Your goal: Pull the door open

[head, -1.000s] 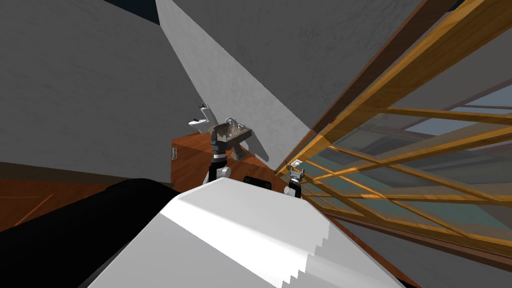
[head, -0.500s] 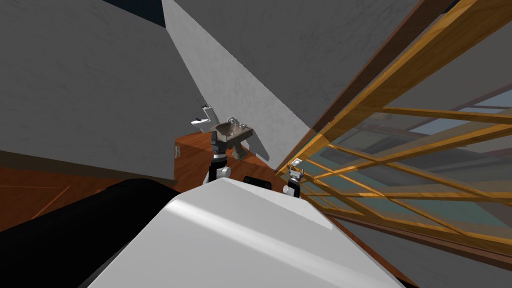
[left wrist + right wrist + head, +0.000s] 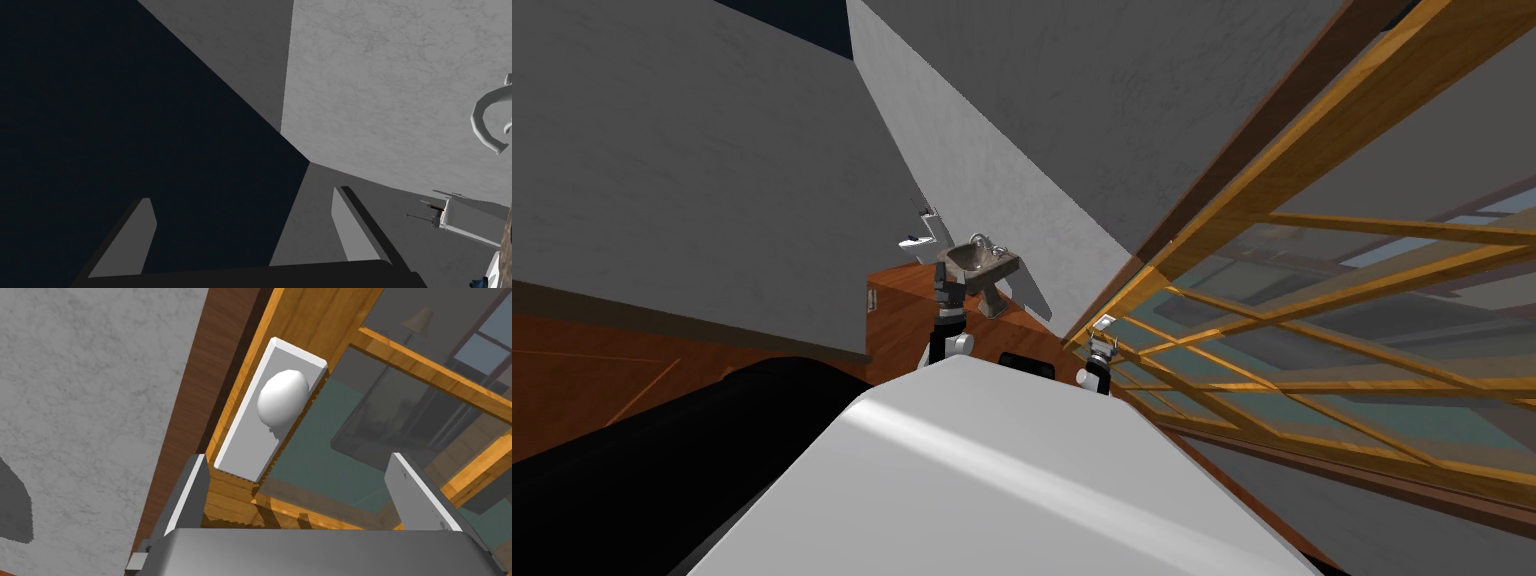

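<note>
A wooden door (image 3: 1312, 300) with glass panes between yellow-brown bars fills the right of the head view. Its white knob (image 3: 281, 397) sits on a white plate (image 3: 260, 433) at the door's edge, beside a dark brown frame (image 3: 200, 388). My right gripper (image 3: 300, 498) is open and short of the knob, which lies ahead of it and nearer one finger, touching nothing. In the head view the right gripper (image 3: 1102, 347) is just below the white plate (image 3: 1104, 322). My left gripper (image 3: 245, 230) is open and holds nothing; the left gripper (image 3: 948, 296) hangs in front of the sink.
A grey-brown pedestal sink (image 3: 982, 262) with a tap stands ahead, a white toilet (image 3: 920, 238) beyond it. Grey walls (image 3: 712, 200) close in at the left and behind. The floor (image 3: 902, 320) is red-brown wood. A black area (image 3: 662, 470) lies at the lower left.
The whole head view has shifted slightly, so I have moved a little. The right gripper stays open just below the door's white plate; the left arm keeps its pose.
</note>
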{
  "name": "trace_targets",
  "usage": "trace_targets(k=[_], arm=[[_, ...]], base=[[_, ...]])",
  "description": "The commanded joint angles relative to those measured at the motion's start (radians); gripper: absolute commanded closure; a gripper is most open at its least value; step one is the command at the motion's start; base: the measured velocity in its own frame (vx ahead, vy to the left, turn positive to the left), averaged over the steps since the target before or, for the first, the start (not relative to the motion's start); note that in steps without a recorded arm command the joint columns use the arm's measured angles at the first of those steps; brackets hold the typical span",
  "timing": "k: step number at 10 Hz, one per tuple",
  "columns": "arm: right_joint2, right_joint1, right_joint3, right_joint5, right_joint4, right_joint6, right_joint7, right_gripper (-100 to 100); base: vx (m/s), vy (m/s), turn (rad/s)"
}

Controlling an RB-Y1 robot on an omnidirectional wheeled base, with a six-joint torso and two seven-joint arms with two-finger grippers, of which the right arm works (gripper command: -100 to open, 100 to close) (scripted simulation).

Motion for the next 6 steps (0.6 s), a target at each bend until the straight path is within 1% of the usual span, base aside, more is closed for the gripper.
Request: trace_targets(k=[1, 2, 3, 4, 5, 6], arm=[[0.002, -0.004, 0.01, -0.022, 0.002, -0.001, -0.05, -100], [0.002, -0.004, 0.01, -0.022, 0.002, -0.001, -0.054, -100], [0.004, -0.006, 0.017, -0.04, 0.003, -0.002, -0.093, -100], [0.006, -0.009, 0.025, -0.057, 0.003, -0.002, -0.12, -100], [0.006, -0.009, 0.025, -0.057, 0.003, -0.002, -0.132, -100], [0.007, -0.012, 0.031, -0.072, 0.004, -0.003, -0.168, -100]], base=[[-0.05, -0.006, 0.022], [-0.037, -0.003, 0.015], [-0.037, -0.001, 0.027], [-0.054, 0.001, 0.048], [-0.041, -0.006, 0.02], [-0.04, -0.008, 0.027]])
